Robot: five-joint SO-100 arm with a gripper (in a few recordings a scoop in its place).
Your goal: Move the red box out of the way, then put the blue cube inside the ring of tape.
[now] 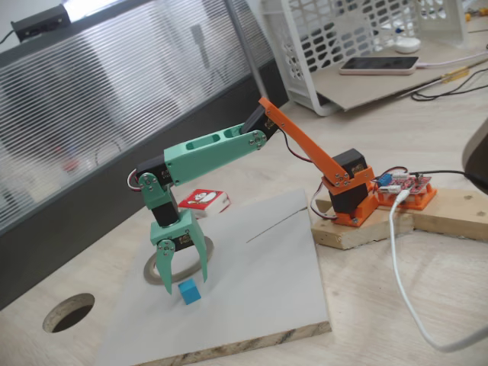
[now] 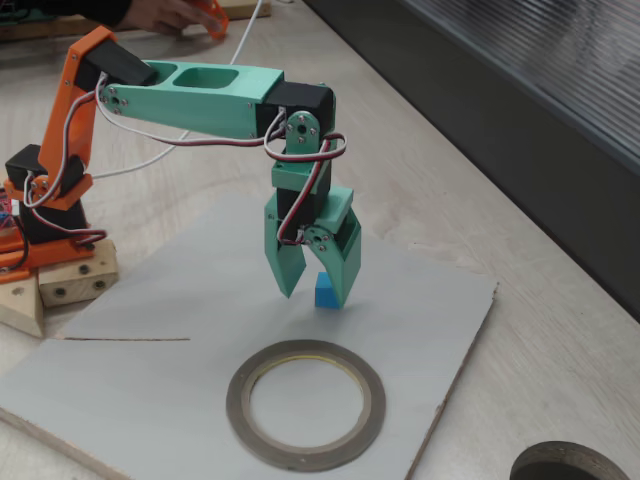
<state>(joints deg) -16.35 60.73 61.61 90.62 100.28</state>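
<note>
Roughly, by item:
Board: flat pale grey sheet (image 1: 259, 274) with a raw chipboard edge, lying on the light wooden table (image 1: 427, 152).
Blue cube: tiny bright cyan-blue cube (image 1: 188, 290), smooth and matte, sitting on the board just in front of the ring in a fixed view; in a fixed view (image 2: 326, 291) it lies beyond the ring, apart from it.
Ring of tape: thin flat grey-tan roll with a wide hollow centre (image 2: 305, 404), whole and clear in a fixed view; in a fixed view (image 1: 156, 268) largely hidden behind the fingers.
Red box: small red carton with a white cartoon face and white sides (image 1: 202, 200), lying near the board's far edge behind the arm.
Hole: round dark cut-out in the table (image 1: 69, 313); just its rim shows at the corner in a fixed view (image 2: 570, 465).
End effector: mint-green plastic, two tapered fingers pointing down (image 1: 181, 278), spread apart, straddling the cube (image 2: 316, 293); whether a tip touches it cannot be told.
</note>
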